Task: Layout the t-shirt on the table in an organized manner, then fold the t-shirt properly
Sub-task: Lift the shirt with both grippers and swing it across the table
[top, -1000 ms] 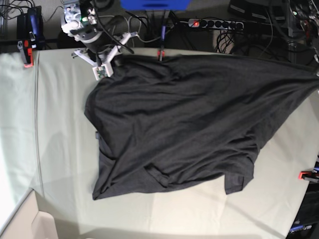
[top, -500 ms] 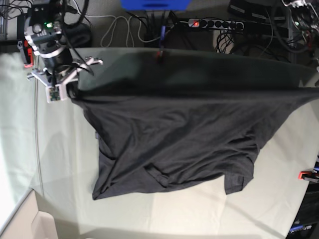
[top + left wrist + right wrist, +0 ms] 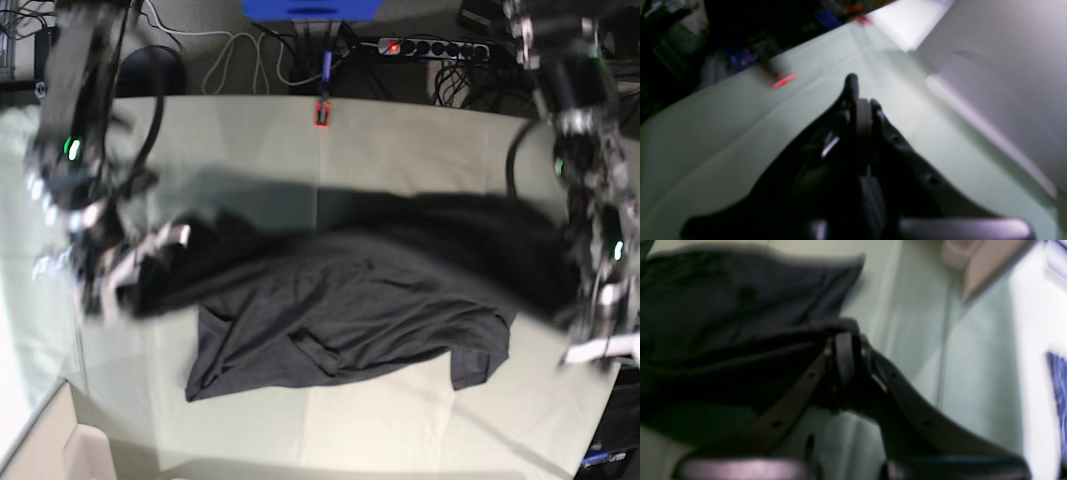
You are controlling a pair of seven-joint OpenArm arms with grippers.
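Note:
The black t-shirt (image 3: 350, 300) hangs stretched between both grippers across the middle of the pale green table (image 3: 420, 150), and its near part lies rumpled on the cloth. In the base view my right gripper (image 3: 125, 275) is at the shirt's left end and my left gripper (image 3: 590, 345) is at its right end, both blurred by motion. In the right wrist view the right gripper (image 3: 846, 340) is shut on a fold of the t-shirt (image 3: 740, 306). In the left wrist view the left gripper (image 3: 857, 96) is shut, with dark t-shirt cloth (image 3: 773, 186) trailing from its fingers.
A red clamp (image 3: 322, 113) sits on the table's far edge, and another red clamp (image 3: 783, 80) shows blurred in the left wrist view. A power strip (image 3: 430, 47) and cables lie beyond the far edge. A pale box (image 3: 40, 440) stands at the near left corner.
Both arms have swung from the far edge toward the near side, dragging the shirt's far edge with them. The far strip of table is now uncovered.

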